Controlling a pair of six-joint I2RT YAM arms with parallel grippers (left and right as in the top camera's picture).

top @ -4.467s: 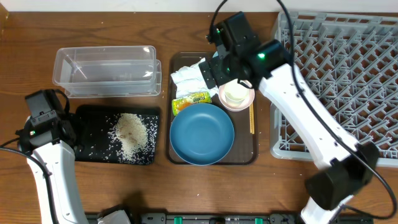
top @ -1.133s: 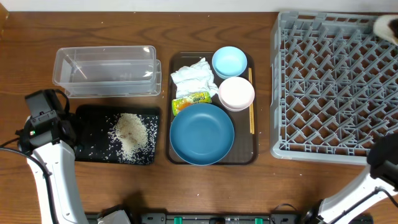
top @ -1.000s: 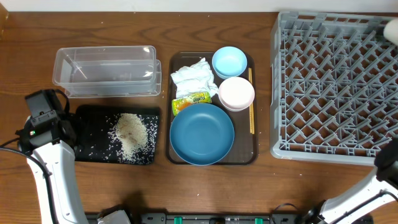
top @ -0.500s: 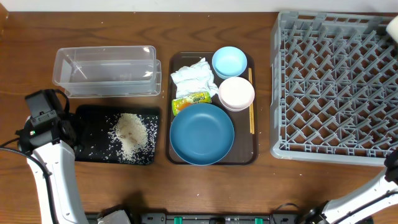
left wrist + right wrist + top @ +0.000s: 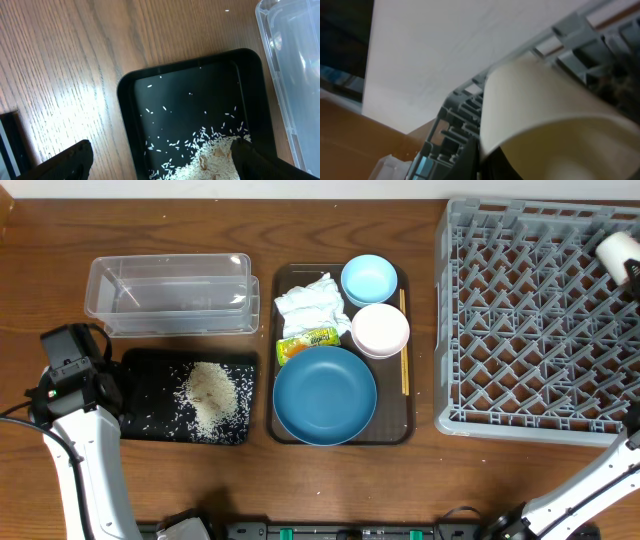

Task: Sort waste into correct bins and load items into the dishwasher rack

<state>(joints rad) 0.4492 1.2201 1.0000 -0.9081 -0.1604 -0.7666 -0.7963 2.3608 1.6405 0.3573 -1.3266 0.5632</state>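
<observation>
The right gripper [image 5: 632,270] sat at the desk's far right corner, mostly outside the overhead view. It looked clamped on the cup [image 5: 614,247], its fingertips showing at the bottom of the wrist view, which the cup's pale wall partly filled. The cup hung tilted, not upright, over the far right cells of the rack [image 5: 530,320]. The drop therefore lay straight below, and the right arm was the one placed for it. Mid-desk, the brown tray [image 5: 392,423] carried the big blue bowl [image 5: 324,396], small blue bowl [image 5: 369,279], pink bowl [image 5: 380,330], chopsticks [image 5: 404,370], tissue [image 5: 310,305] and wrapper [image 5: 306,343]. The left gripper [image 5: 161,147] hovered, fingers wide apart and empty, over the black tray [image 5: 130,100] of rice [image 5: 210,155] near the left edge.
</observation>
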